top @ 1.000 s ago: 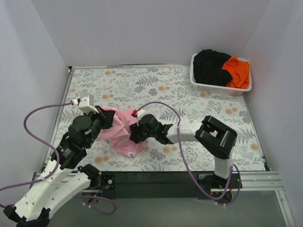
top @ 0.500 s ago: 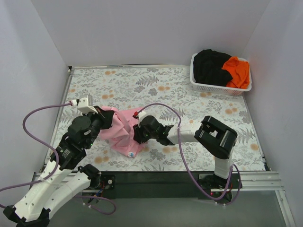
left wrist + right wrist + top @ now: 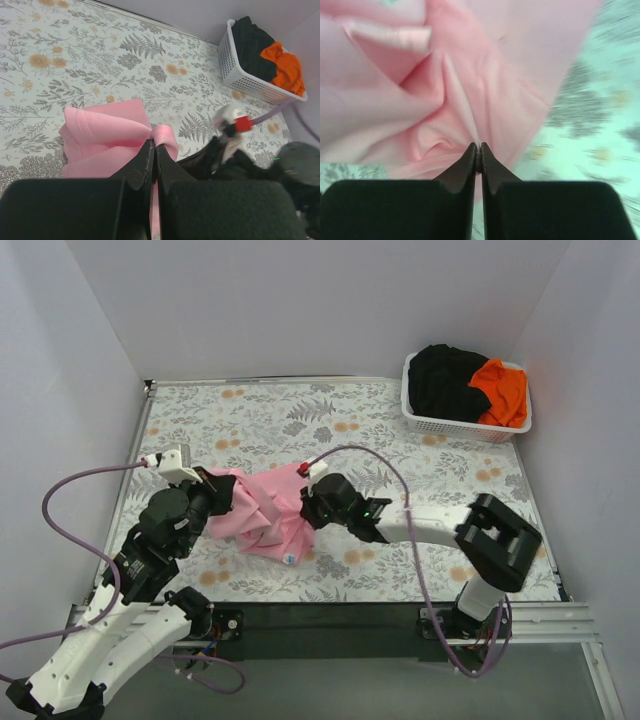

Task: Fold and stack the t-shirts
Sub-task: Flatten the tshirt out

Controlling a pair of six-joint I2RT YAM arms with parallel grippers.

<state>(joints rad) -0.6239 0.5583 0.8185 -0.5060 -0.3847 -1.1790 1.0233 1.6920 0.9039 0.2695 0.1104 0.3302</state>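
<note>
Pinching the light pink t-shirt (image 3: 262, 525) from either side, the left end effector (image 3: 152, 150) and right end effector (image 3: 478, 151) each clamp a fold (cloth bunched on the counter (image 3: 300, 420)).

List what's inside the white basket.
A black shirt fills most of the basket, with an orange shirt bunched beside it at the right end. Anything beneath them is covered, so whether more lies underneath cannot be told.
</note>
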